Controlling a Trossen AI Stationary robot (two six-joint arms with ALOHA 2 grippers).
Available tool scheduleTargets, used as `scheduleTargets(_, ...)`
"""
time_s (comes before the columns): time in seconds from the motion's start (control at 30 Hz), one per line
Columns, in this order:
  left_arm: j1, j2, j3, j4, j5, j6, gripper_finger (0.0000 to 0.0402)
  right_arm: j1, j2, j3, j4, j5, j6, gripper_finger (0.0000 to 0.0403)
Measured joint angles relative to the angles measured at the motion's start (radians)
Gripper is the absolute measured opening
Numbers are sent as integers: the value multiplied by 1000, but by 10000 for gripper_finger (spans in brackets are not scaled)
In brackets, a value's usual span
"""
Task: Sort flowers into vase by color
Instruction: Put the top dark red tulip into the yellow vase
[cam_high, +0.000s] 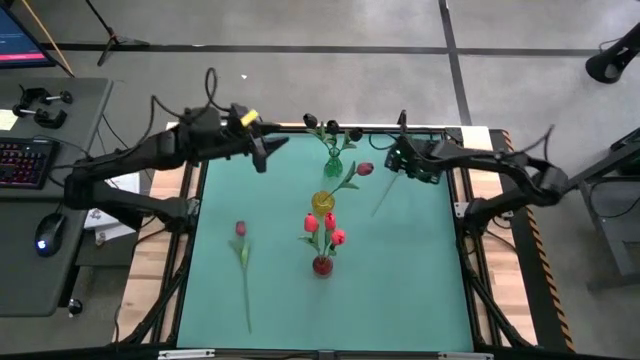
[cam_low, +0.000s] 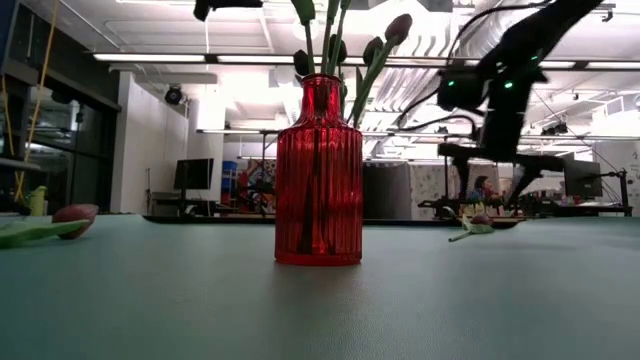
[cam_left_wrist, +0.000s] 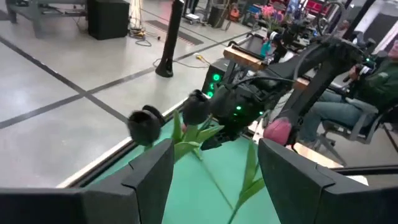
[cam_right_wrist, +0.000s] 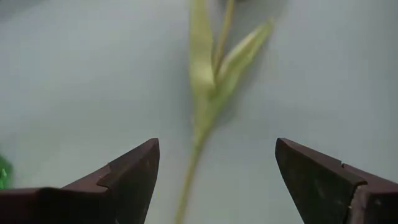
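Note:
Three vases stand in a row on the green mat. The green vase (cam_high: 333, 165) holds near-black tulips (cam_high: 330, 127), the yellow vase (cam_high: 322, 202) a leaning crimson tulip (cam_high: 364, 169), and the red vase (cam_high: 322, 265) (cam_low: 318, 170) red-pink tulips (cam_high: 330, 222). One loose tulip (cam_high: 385, 195) (cam_right_wrist: 208, 93) lies on the mat. My right gripper (cam_high: 400, 165) (cam_right_wrist: 214, 180) hovers open above it, a finger on either side of the stem. Another loose tulip (cam_high: 241, 240) (cam_low: 60, 220) lies at the left. My left gripper (cam_high: 265, 152) (cam_left_wrist: 214, 180) is open and empty near the far edge.
The three vases stand close together along the mat's middle, with tall stems sticking up. The mat's wooden border (cam_high: 480, 180) runs down both sides. A desk with a keyboard (cam_high: 25, 160) stands off the table's left. A seated person (cam_left_wrist: 367, 93) shows in the room beyond.

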Motion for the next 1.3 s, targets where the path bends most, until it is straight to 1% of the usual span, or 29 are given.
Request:
scheduleTargets(0.13,45,-17,0,-21,45,43,221,-33,115,81,-6,14,6,309)
scheduleTargets(0.23,55,-22,0,-47,47,51,221,-56,197,132,-16,16,0,309)
scheduleTargets(0.4,55,-21,0,-89,47,45,221,-74,316,199,-87,15,-5,303)
scheduleTargets(0.53,54,-21,0,-120,48,45,221,-74,378,230,-102,12,-13,271)
scheduleTargets(0.67,54,-21,0,-122,48,45,221,-74,402,240,-103,12,-14,212)
scheduleTargets(0.77,54,-21,0,-130,48,51,221,-71,403,241,-116,14,-31,146)
scheduleTargets(0.9,54,-21,0,-137,48,56,221,-71,386,237,-163,10,-110,39)
scheduleTargets(0.93,54,-21,0,-137,48,66,221,-71,377,236,-181,13,-132,21)
scheduleTargets(0.97,54,-21,0,-137,47,77,221,-71,365,234,-190,17,-158,12)
scheduleTargets(1.1,54,-21,0,-135,47,95,221,-69,285,235,-220,33,-252,18)
scheduleTargets(1.2,54,-21,0,-121,47,94,221,-50,193,235,-221,76,-307,4)
scheduleTargets(1.3,54,-21,0,-99,47,86,221,-21,92,235,-211,126,-343,6)
